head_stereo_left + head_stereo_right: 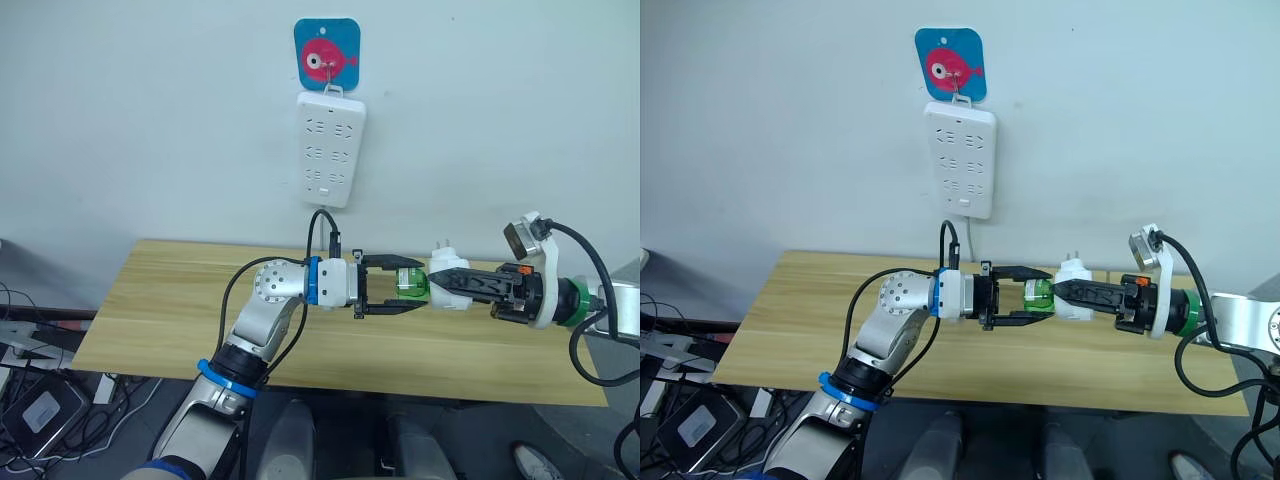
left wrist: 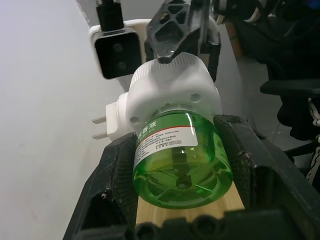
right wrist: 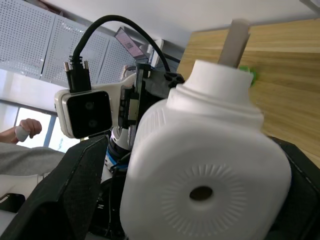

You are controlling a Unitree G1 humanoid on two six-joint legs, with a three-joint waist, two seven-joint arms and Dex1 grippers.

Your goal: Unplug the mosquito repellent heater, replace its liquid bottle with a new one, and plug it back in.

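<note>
A: Where's the heater (image 1: 449,279)?
B: Above the table (image 1: 150,310), clamped in the right gripper (image 1: 447,285); the left gripper (image 1: 408,290), at its nine o'clock, closes around the green bottle (image 1: 411,285).
A: Handling?
B: Light, smooth, probably slippery; hold the bottle's sides.

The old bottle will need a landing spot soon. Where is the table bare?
The table is bare along its left half, from its left edge to the left gripper, and along its near edge. It is crowded mid-right, where both grippers meet at the heater and green bottle.
</note>
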